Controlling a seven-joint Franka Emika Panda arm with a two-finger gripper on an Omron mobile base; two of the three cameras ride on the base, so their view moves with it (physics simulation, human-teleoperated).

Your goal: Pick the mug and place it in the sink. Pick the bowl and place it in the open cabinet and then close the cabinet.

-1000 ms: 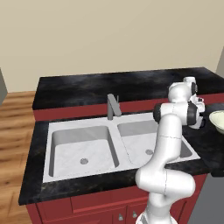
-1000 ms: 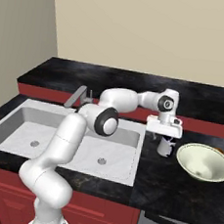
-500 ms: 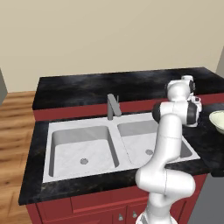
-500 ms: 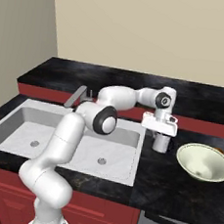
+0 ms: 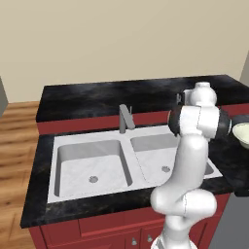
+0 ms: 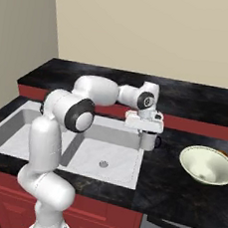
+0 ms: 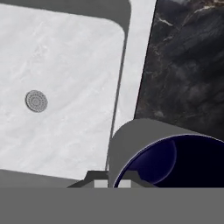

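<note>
In the right base view my gripper (image 6: 148, 134) points down, shut on the rim of the grey mug (image 6: 148, 141). The mug hangs just over the counter at the right edge of the white double sink (image 6: 59, 130). Close up in the hand view, the mug (image 7: 144, 144) shows its navy inside, with my gripper (image 7: 113, 180) on its wall and the right sink basin (image 7: 57, 65) to the left. The cream bowl (image 6: 208, 166) sits on the black counter to the right, also seen as the bowl (image 5: 241, 133) at the frame edge. The cabinet is in view below the counter.
A grey faucet (image 5: 125, 118) stands behind the divider between the two basins of the sink (image 5: 92, 160). Black counter (image 6: 177, 188) surrounds the sink, with red drawer fronts (image 5: 112, 231) below. A raised back ledge (image 5: 121, 95) runs along the wall.
The jaws were open around the mug's rim and have shut on it. The hand has since carried the mug left, from the counter toward the sink's right edge.
</note>
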